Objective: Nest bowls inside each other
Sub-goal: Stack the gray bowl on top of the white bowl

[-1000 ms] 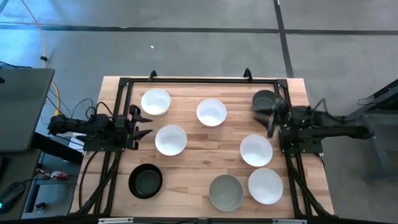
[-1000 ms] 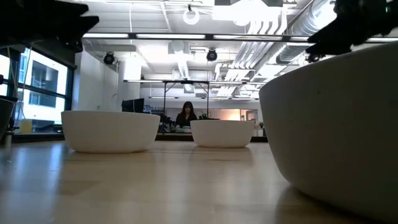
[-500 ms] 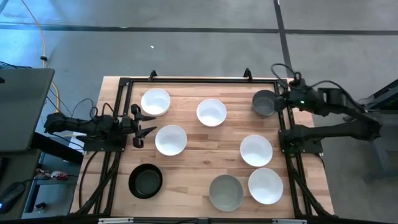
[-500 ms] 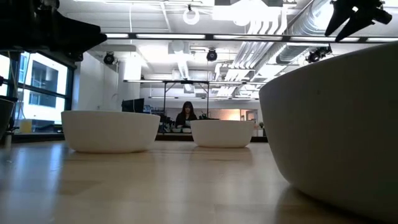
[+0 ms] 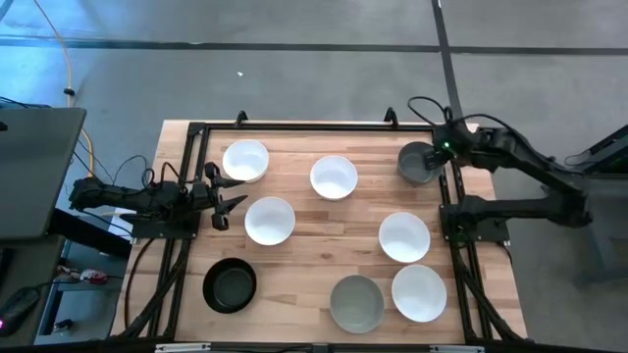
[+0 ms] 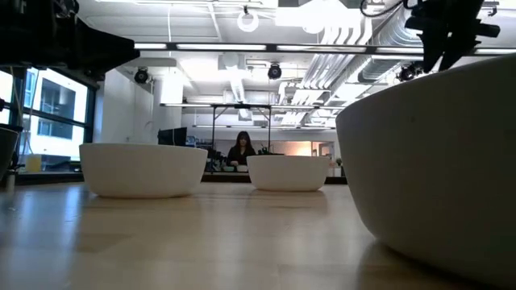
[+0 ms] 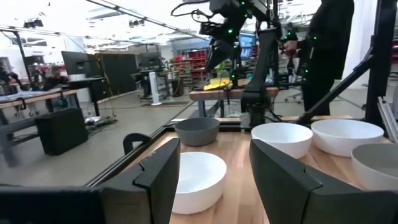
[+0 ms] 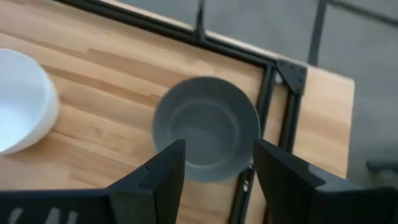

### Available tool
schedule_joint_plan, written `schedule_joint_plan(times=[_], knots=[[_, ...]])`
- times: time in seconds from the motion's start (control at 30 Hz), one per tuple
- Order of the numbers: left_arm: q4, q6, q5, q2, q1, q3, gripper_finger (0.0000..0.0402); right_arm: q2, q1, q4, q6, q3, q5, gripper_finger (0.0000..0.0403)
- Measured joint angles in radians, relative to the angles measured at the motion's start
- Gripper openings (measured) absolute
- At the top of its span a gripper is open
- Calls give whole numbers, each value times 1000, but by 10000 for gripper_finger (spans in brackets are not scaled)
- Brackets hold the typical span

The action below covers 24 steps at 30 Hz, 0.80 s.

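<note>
Over at the far right corner of the wooden worktop [image 5: 314, 294], the right pincer [image 5: 439, 157] hangs above a dark grey bowl [image 5: 417, 163] that sits on the boards just inside the black frame [image 5: 316, 126]; in the right wrist view its two dark fingers [image 8: 163, 171] stand spread wide with that grey bowl [image 8: 206, 129] showing between them, and they have hold of nothing. The left pincer [image 5: 222, 198] waits raised at the left edge, its fingers parted and empty, pointing at a white bowl [image 5: 269, 220] just beside its tips. The other bowls lie scattered, some close together, none of them nested: a white one near the far left corner [image 5: 245, 160], a white one at the far middle [image 5: 334, 176], a white one right of centre [image 5: 404, 236], another white one near the front right [image 5: 419, 292], a grey-green bowl [image 5: 356, 302] just beside that one, and a black bowl [image 5: 230, 285] at the front left. From the left wrist camera, the nearest white bowl [image 7: 200, 180] sits between that pincer's fingers, with the grey bowl [image 7: 197, 130] farther back. At worktop height a big pale bowl [image 6: 435, 153] fills the right side, and a person [image 6: 242, 150] sits far off in the room behind.
</note>
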Motion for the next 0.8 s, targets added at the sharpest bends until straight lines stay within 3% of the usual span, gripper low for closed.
schedule_joint_plan(times=[0.1,0.3,0.5,0.6,0.7,0.8], knots=[[0,0,-4,0,0,0,182,10,-30,7,-30,0,-30,183],[0,-15,-31,0,0,0,182,8,-30,113,-159,0,-193,183],[-1,0,45,0,0,0,182,8,-31,231,-242,0,-194,183],[0,19,60,0,0,0,182,8,-31,287,-334,0,-270,183],[0,19,60,0,0,0,182,9,-31,331,-335,0,-312,183],[0,19,60,0,0,0,182,9,-39,322,-269,0,-255,183]])
